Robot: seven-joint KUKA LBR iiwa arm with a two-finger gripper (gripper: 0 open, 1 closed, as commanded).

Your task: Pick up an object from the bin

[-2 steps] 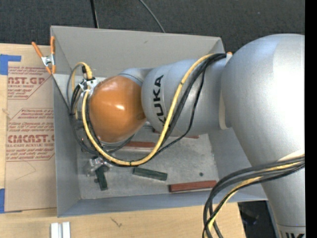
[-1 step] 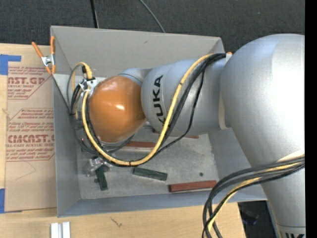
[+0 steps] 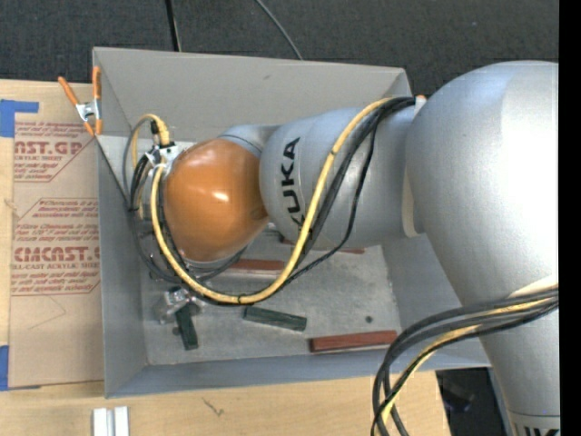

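My gripper (image 3: 171,302) pokes out as a bit of metal below the orange cover, low in the bin's front left corner. A short dark green block (image 3: 188,331) lies right against its lower side; I cannot tell whether it is gripped. A longer dark green bar (image 3: 274,319) lies flat on the floor to the right of the gripper. A reddish-brown bar (image 3: 354,341) rests along the front wall further right.
Another reddish-brown bar (image 3: 261,264) lies partly under the arm in mid-bin. A small dark speck (image 3: 369,319) sits on the floor at the right. The arm with its yellow and black cables hides the bin's middle and part of its right side.
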